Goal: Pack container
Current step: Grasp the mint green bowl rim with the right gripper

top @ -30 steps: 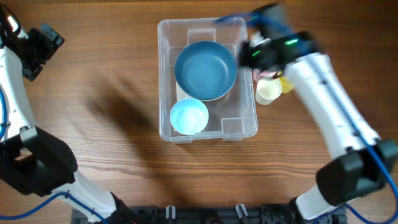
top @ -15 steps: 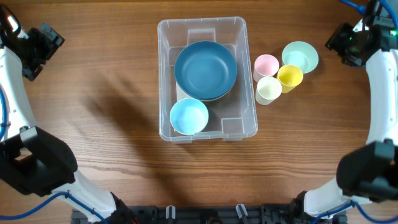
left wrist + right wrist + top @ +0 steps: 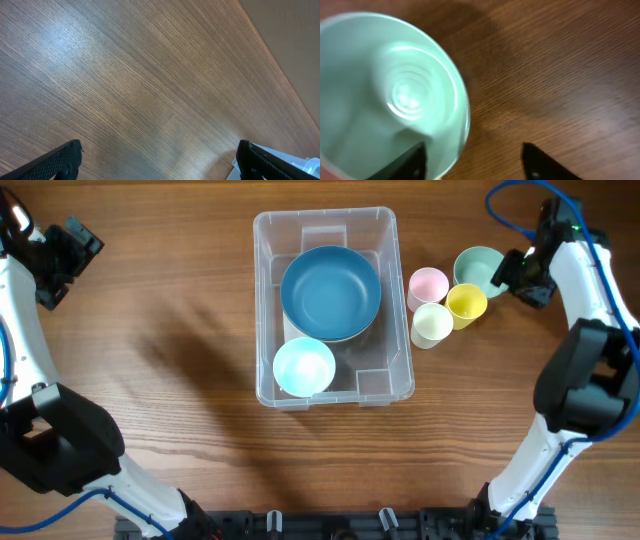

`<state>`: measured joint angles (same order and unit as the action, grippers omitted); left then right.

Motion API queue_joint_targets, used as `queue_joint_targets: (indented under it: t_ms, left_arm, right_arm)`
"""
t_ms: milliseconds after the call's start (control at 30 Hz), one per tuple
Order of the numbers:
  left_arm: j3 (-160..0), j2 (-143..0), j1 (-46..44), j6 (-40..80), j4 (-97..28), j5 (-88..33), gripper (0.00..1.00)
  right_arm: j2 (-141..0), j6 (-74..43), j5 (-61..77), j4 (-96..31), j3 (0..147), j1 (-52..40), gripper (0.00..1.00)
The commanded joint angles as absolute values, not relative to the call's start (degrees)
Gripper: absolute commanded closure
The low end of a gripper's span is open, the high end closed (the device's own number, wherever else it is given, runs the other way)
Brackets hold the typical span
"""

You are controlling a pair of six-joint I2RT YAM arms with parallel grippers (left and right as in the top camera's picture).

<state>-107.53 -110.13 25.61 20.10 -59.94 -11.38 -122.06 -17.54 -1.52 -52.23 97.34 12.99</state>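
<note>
The clear container stands in the middle of the table and holds a large blue bowl and a small light blue bowl. A mint cup stands to its right. My right gripper is open at that cup's right side. In the right wrist view the mint cup fills the left half, and the gripper straddles its rim, one finger inside and one outside. My left gripper is open and empty at the far left, over bare wood.
A pink cup, a yellow cup and a cream cup stand bunched between the container and the mint cup. A corner of the container shows at the lower right of the left wrist view.
My right arm left the container's far right corner, swung out to the table's right edge, then came in to the mint cup. The left arm has not moved.
</note>
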Motion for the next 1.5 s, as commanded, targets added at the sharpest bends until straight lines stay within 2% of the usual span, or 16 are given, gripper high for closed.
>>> queue_joint_targets:
  t_ms: [0, 100, 467, 700, 933, 1167, 1467]
  left_arm:
    - [-108.66, -108.53, 25.74, 20.60, -59.81, -11.22, 0.00]
    - [-108.66, -108.53, 25.74, 20.60, -59.81, -11.22, 0.00]
    - [-108.66, -108.53, 25.74, 20.60, -59.81, -11.25, 0.00]
    - [-108.66, -108.53, 25.74, 20.60, -59.81, -11.25, 0.00]
    - [-108.66, -108.53, 25.74, 20.60, -59.81, -11.25, 0.00]
    - [-108.66, -108.53, 25.74, 20.60, -59.81, -11.25, 0.00]
    - [-108.66, -108.53, 25.74, 20.60, -59.81, -11.22, 0.00]
  right_arm:
    - [-123.92, -16.91, -1.06, -51.79, 97.78, 12.73, 0.46]
    - [-123.90, -16.93, -1.04, -51.13, 97.78, 12.73, 0.52]
    - [-124.42, -17.12, -0.38, -48.58, 97.36, 12.73, 0.53]
    - [-124.53, -17.12, -0.40, -47.09, 97.01, 12.80, 0.59]
    - [-125.56, -17.12, -0.36, -47.00, 97.01, 12.78, 0.61]
    - [-126.15, -17.82, 0.03, -47.18, 97.01, 12.78, 0.68]
    - [-126.56, -18.04, 0.01, -47.51, 97.27, 12.93, 0.88]
